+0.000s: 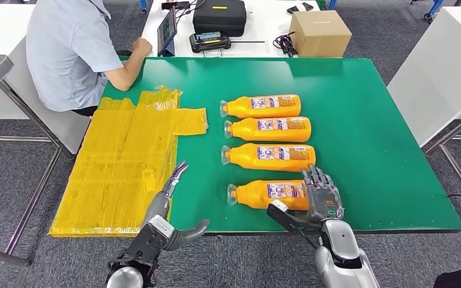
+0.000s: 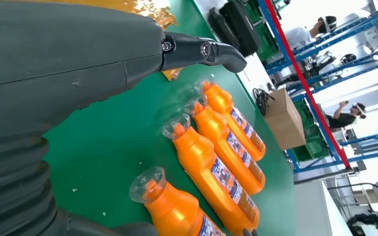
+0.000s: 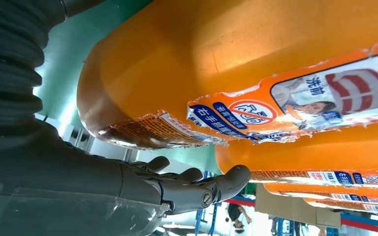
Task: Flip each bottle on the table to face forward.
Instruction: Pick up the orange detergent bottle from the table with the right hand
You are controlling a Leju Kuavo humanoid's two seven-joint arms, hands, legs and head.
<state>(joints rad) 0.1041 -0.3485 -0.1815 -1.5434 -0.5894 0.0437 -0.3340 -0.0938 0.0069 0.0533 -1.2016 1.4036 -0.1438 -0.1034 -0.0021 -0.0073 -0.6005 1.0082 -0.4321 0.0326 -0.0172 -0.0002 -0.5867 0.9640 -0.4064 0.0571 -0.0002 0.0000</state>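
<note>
Green worktop (image 1: 348, 96), four bottles (image 1: 268, 131) lying in a row w/ labels up. Right hand (image 1: 322, 193), fingers spread, sits at base of nearest bottle (image 1: 269, 194), not gripping. Left hand (image 1: 171, 186) spread, holding nothing. Risk: bottle rolls off near edge if nudged.

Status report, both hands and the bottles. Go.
Left hand open, off the bottles. Right hand at nearest bottle base, grip unclear. Four bottles lying in a column. Nothing blocking.
</note>
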